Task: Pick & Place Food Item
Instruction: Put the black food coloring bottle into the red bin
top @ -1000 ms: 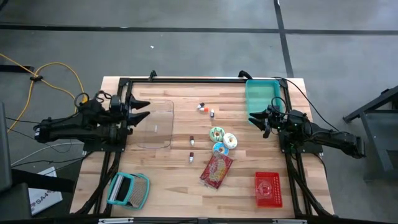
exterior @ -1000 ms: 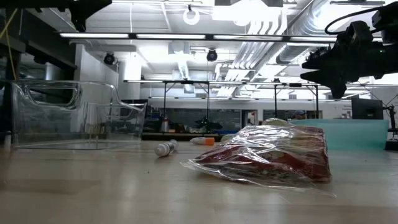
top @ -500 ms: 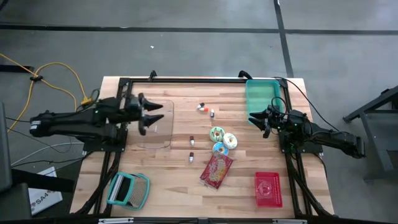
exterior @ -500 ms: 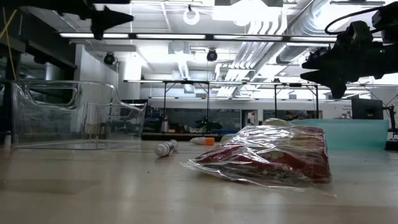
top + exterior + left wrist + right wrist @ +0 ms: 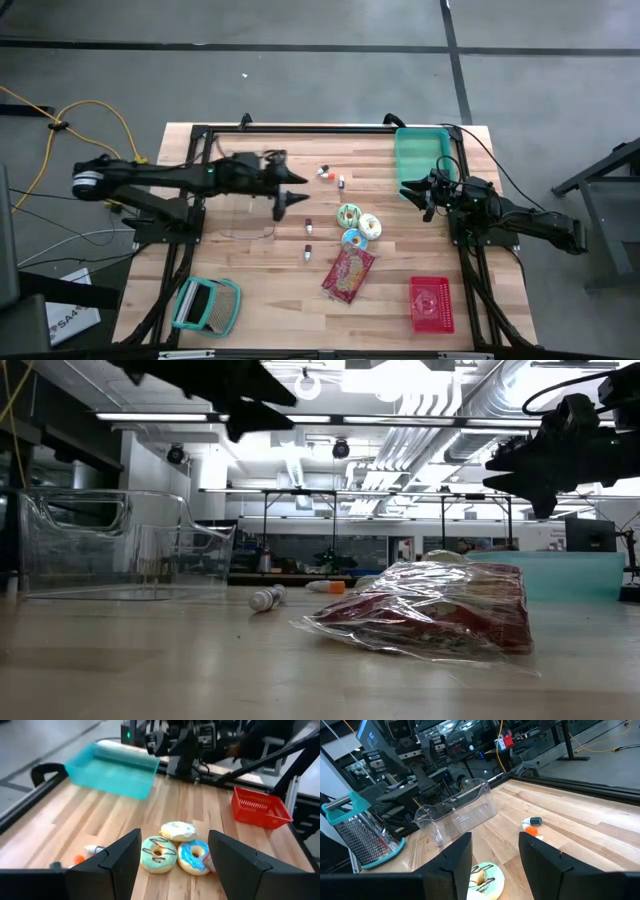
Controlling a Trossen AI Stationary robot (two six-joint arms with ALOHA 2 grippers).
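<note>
Three donuts lie flat on the table near its middle: a green one with chocolate drizzle (image 5: 159,852), a white one (image 5: 177,831) and a blue one (image 5: 192,856); in the high view they are clustered together (image 5: 357,226). My left gripper (image 5: 292,192) hangs open above the table, left of the donuts, pointing at them and touching nothing (image 5: 173,837). A clear bag of red food (image 5: 348,273) lies nearer the front. My right gripper (image 5: 410,190) waits open at the right, beside the teal bin (image 5: 422,155).
A clear plastic bin (image 5: 250,205) sits under the left arm. A red basket (image 5: 432,303) is at the front right and a teal grater (image 5: 205,305) at the front left. Small bottles (image 5: 325,172) (image 5: 309,226) lie scattered between bin and donuts.
My left gripper has reached out from the table's left edge toward the right, passing over the clear bin toward the donuts, and has tipped somewhat downward. It has stayed open. The right arm has kept still.
</note>
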